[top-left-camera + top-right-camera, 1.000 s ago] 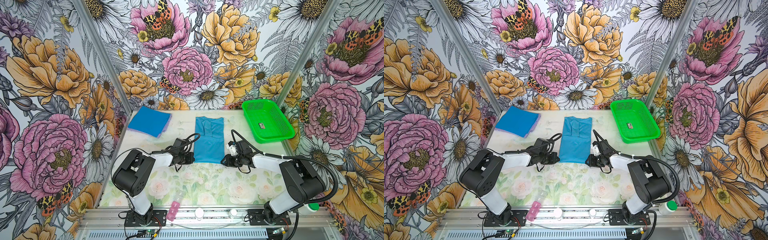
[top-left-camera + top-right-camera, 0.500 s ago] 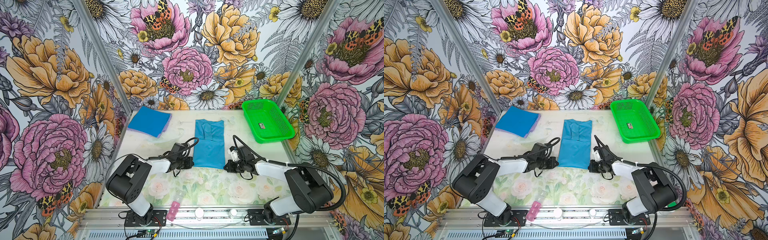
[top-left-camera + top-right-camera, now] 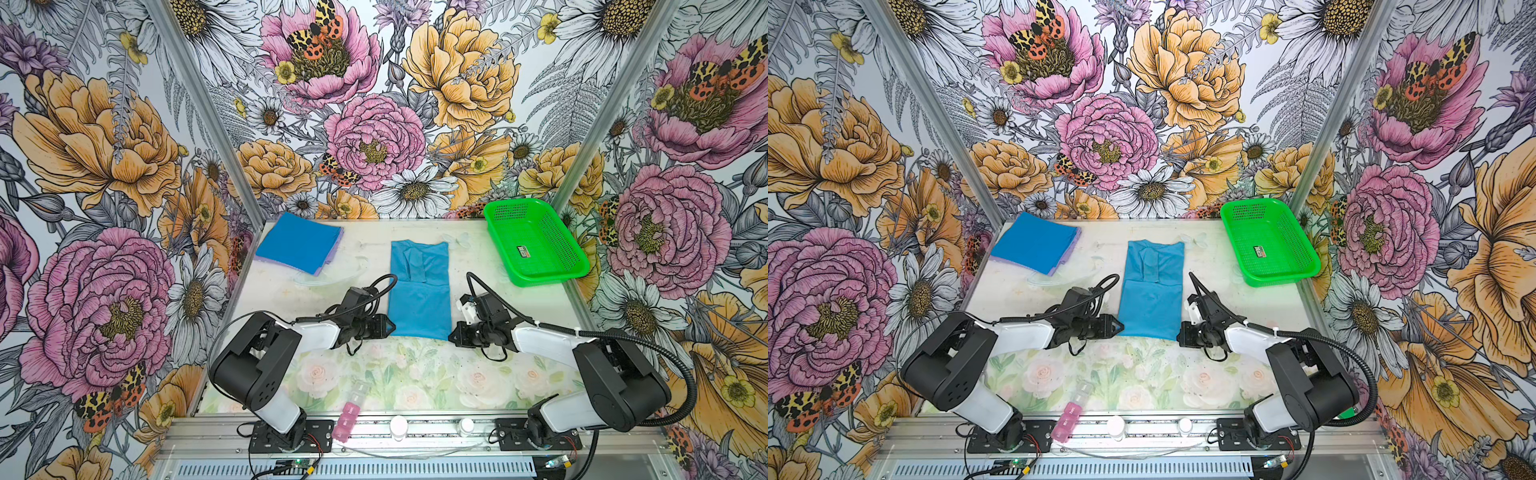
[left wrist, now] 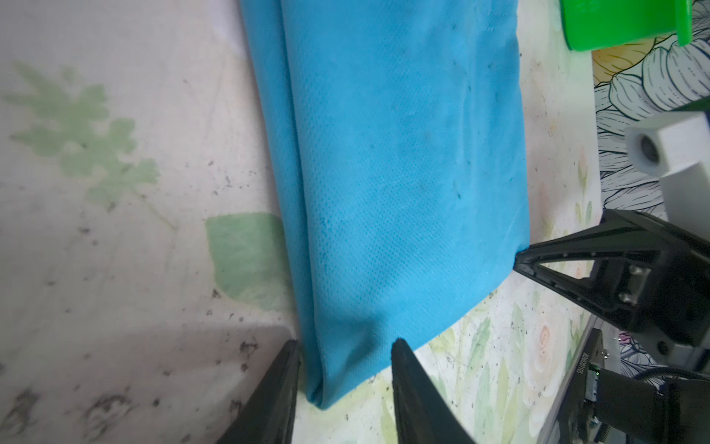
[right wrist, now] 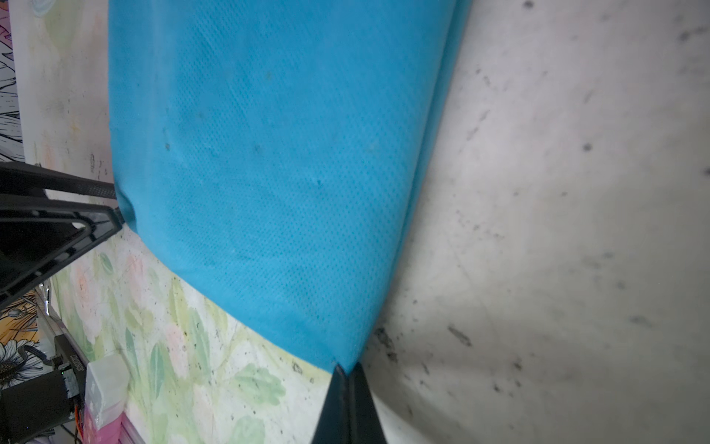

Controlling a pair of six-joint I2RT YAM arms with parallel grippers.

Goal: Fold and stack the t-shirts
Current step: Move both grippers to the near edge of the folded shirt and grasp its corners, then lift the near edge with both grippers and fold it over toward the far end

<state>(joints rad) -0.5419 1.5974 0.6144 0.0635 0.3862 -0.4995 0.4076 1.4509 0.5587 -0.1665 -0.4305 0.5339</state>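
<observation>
LAUNDRY DUTY: A two-armed robot is partway through folding and stacking t-shirts on a flower-printed tabletop (image 3: 291, 299). Two shirts look finished. A deeper blue t-shirt (image 3: 297, 245), folded square, lies on top of a lavender t-shirt (image 3: 332, 253) whose edges peek out beneath it, and the pair is stacked at the far left corner. The third, a teal t-shirt (image 3: 419, 291), lies flat in the middle of the tabletop. It is folded lengthwise into a long strip, with its collar end toward the back wall and its sleeves tucked over the front. By the look of it, the crosswise folds and the move onto the stack are not yet done. A green basket (image 3: 540, 279) stands at the far right, apart from the shirts.

Both arms lie low at the strip's near end. The left tool (image 4: 345, 342) stands spread, its two fingers (image 4: 276, 384) straddling the near left corner of the teal cloth without closing on it. The right tool (image 5: 347, 367) is pressed together at the very tip of the near right corner and appears to pinch it. In both top views the shirt's near hem runs between the two tools, one at each corner. The left side would seem to need a grip before the hem can be carried toward the collar.
</observation>
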